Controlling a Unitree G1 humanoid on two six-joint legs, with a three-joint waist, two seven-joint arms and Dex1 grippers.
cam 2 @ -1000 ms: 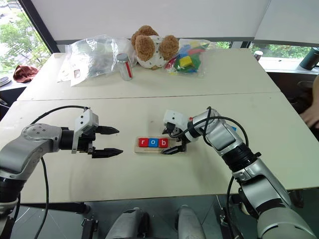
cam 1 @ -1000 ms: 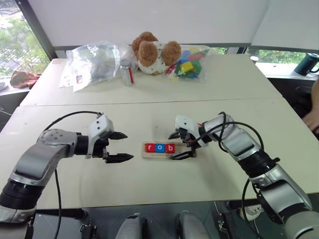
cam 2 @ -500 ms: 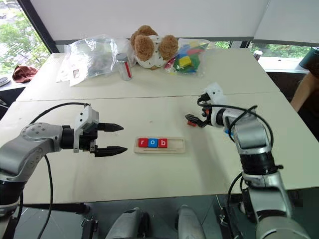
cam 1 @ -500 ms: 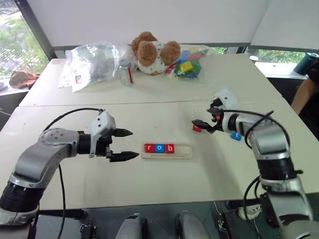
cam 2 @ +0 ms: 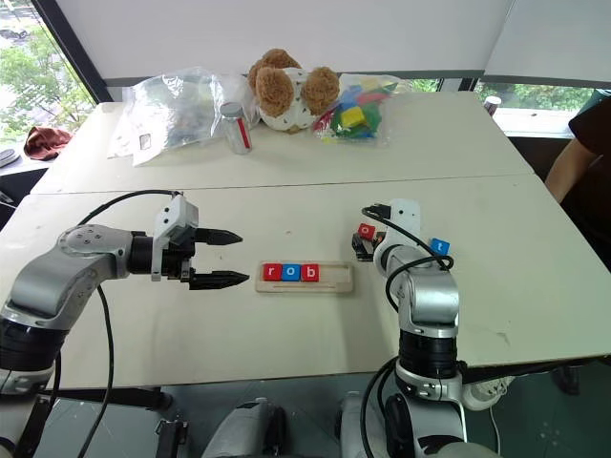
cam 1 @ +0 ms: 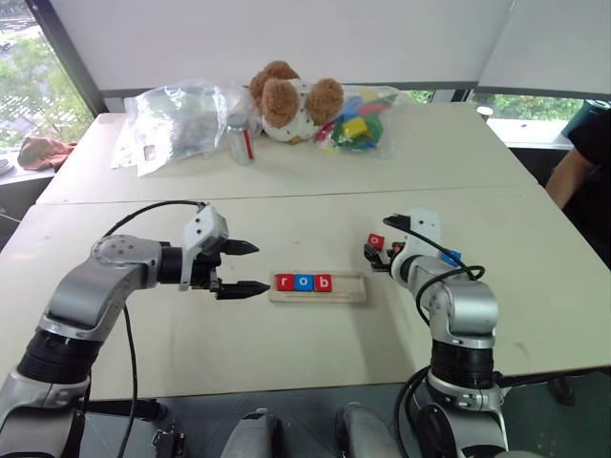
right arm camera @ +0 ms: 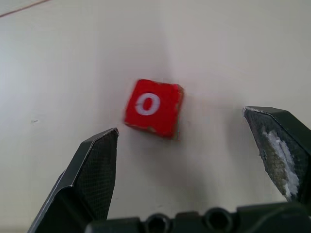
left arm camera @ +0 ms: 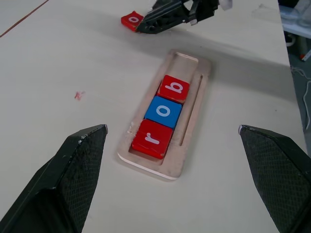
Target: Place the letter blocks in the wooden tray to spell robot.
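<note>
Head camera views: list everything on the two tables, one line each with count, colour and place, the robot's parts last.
wooden tray: one, pale wood, near table, centre.
blocks in tray: three, red r, blue o, red b, filling its left part.
red o block: one, loose on the table, right of the tray.
blue block: one, loose, further right.
teddy bear: one, brown and white, far table.
bagged toy blocks: one bag, multicolour, right of the bear.
clear bags: left of the bear.
left gripper: open, left of the tray.
right gripper: open, at the red o block.
</note>
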